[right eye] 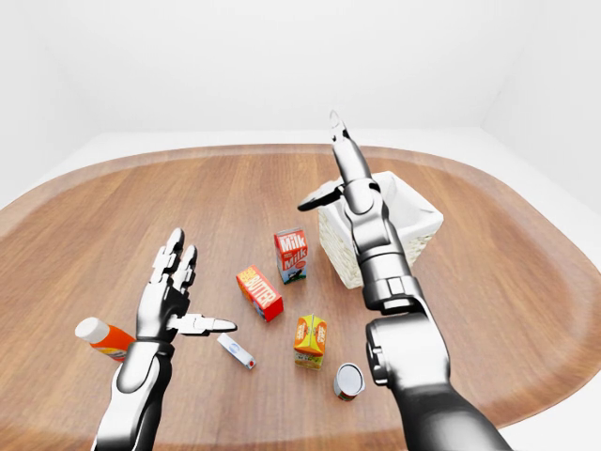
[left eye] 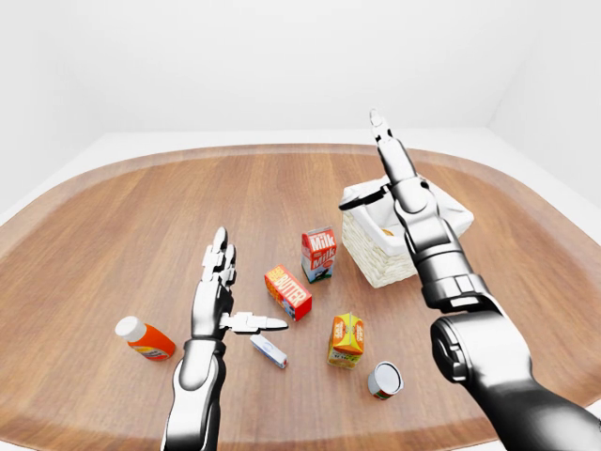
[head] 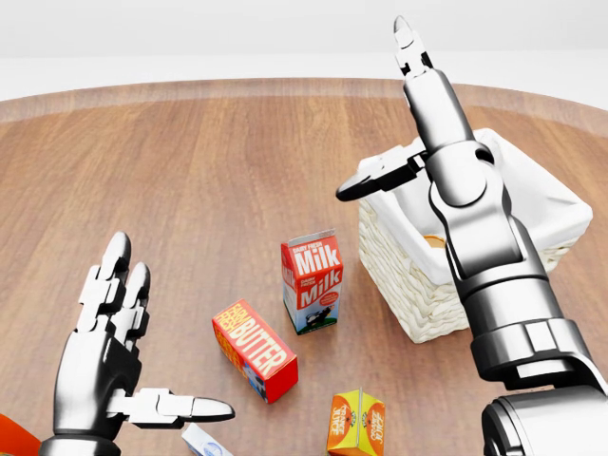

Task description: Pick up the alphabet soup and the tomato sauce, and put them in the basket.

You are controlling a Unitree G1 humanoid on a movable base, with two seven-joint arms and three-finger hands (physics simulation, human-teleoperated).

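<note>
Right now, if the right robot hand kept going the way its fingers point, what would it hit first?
Probably nothing: the right robot hand points up and away over the basket, toward bare table, though depth is hard to judge.

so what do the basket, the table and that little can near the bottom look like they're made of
The basket looks like pale woven wicker, with ribbed walls, and a white cloth-like liner folds over its rim. The table looks like wood with a smooth finish, going by its brown grain streaks. The can looks like metal, with a grey shiny end.
</note>
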